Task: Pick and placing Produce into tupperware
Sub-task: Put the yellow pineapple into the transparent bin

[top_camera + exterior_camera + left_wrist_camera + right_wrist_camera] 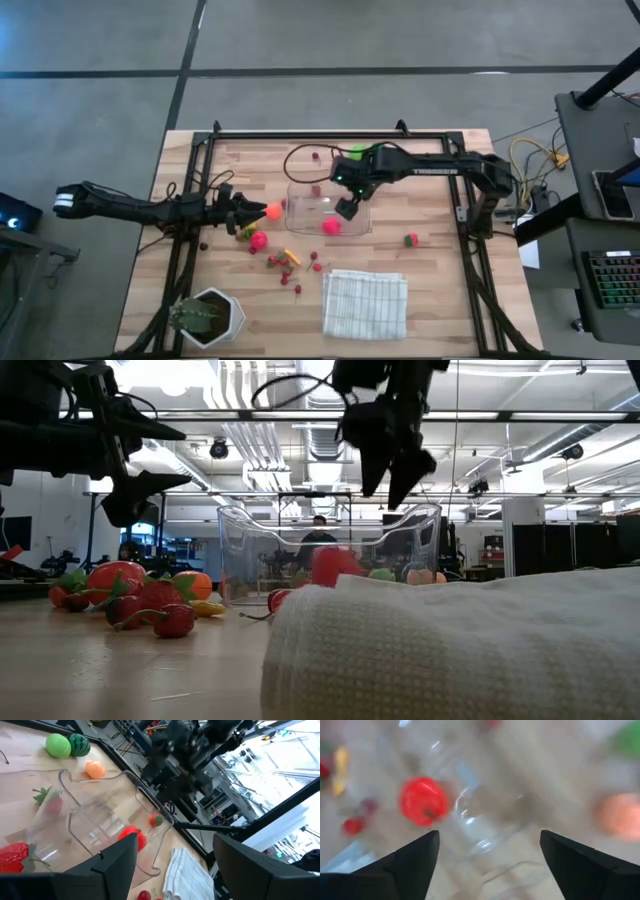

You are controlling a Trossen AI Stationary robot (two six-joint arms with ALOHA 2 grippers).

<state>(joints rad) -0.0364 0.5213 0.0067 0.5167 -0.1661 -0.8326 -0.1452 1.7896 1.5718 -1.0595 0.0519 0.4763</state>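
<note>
The clear tupperware (322,205) stands mid-table, and one red-pink produce piece (331,227) lies inside it near its near wall. My right gripper (347,208) hangs open above the tupperware, pointing steeply down, with nothing between its fingers (490,840). My left gripper (250,212) is level at the tupperware's left, open and holding nothing (175,845). An orange piece (272,211) lies just ahead of its tips. More produce lies on the table: a pink piece (258,240), red berries (285,265), a strawberry (411,240) and a green ball (355,152).
A folded white cloth (365,303) lies near the front edge, right of centre. A potted green plant (208,316) stands at the front left corner. A black frame (330,133) runs around the work area. A person (318,532) shows far behind the table.
</note>
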